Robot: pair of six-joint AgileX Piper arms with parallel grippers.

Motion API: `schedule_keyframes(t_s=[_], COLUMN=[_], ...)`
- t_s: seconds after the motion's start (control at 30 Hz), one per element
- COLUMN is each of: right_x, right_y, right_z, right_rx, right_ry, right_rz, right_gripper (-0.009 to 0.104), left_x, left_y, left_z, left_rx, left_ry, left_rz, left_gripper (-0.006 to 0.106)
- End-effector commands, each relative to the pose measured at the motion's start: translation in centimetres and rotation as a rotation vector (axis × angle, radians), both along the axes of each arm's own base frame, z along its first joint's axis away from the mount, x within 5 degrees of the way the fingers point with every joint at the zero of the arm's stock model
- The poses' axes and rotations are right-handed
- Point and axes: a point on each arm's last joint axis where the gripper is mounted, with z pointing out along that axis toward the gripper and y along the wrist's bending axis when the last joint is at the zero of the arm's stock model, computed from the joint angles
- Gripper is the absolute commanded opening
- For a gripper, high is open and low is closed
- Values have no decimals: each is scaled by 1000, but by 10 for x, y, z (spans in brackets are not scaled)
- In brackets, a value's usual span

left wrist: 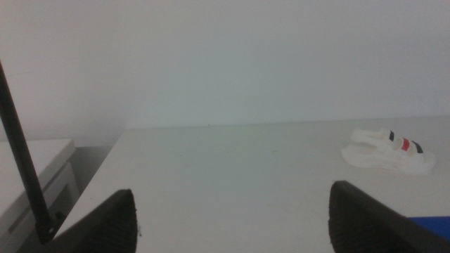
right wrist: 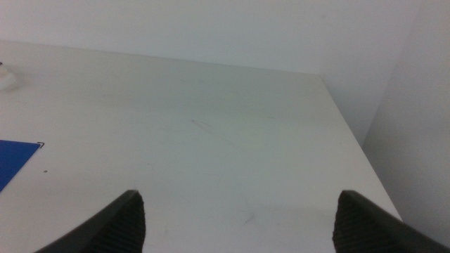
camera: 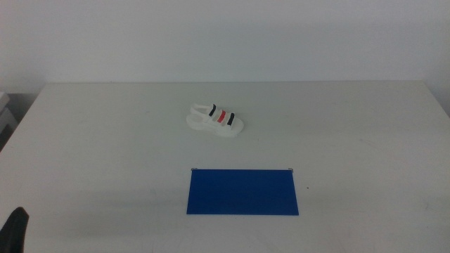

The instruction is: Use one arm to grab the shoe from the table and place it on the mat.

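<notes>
The shoe [camera: 216, 121], a small white sandal with two black straps and a red one between them, lies on its sole on the table [camera: 105, 140], a little behind the middle. The blue mat [camera: 242, 191] lies flat in front of it, a short gap apart. In the left wrist view the shoe [left wrist: 389, 149] shows far ahead, and a corner of the mat [left wrist: 432, 223] is in view. My left gripper [left wrist: 235, 225] is open and holds nothing; a dark part of it [camera: 15, 228] shows at the near left table edge. My right gripper [right wrist: 235, 225] is open over bare table, with the mat's corner [right wrist: 13, 163] off to its side.
A pale grey cabinet [left wrist: 31, 186] stands beyond the table's left edge. A black rod [left wrist: 21, 154] runs beside the left gripper. The table's right edge [right wrist: 351, 133] drops off near the right gripper. A white wall backs the table.
</notes>
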Motion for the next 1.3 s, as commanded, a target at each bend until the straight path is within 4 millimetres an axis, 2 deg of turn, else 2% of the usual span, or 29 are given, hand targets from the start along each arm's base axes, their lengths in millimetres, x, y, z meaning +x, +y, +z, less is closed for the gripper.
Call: schedule_keyframes(t_s=[0.0,0.23,0.47,0.67,0.8,1.03,1.1,1.27], right_x=[1,1,1,1,1,1,1,1], right_y=[0,0,0,0,0,0,0,0], right_z=[5,5,5,5,5,5,5,5], right_rx=[-21,-21,-21,-21,-21,-21,-21,-21], right_ry=[-63,-63,-63,-63,-63,-63,-63,-63], right_rz=[0,0,0,0,0,0,0,0], right_gripper=[78,78,78,78,78,78,78,78], left_x=[-1,1,14,36,59,118,137,177], left_y=[-1,-1,-3,-12,-20,-35,-39,-48], left_z=[8,27,69,107,135,176,185,195], left_rx=[-11,-10,-2,-2,22,31,31,32], left_ry=[-108,-128,-110,-49,-21,19,28,51], left_rz=[-8,-10,-39,-119,-158,-186,-187,-187], left_gripper=[94,94,94,94,94,94,94,94])
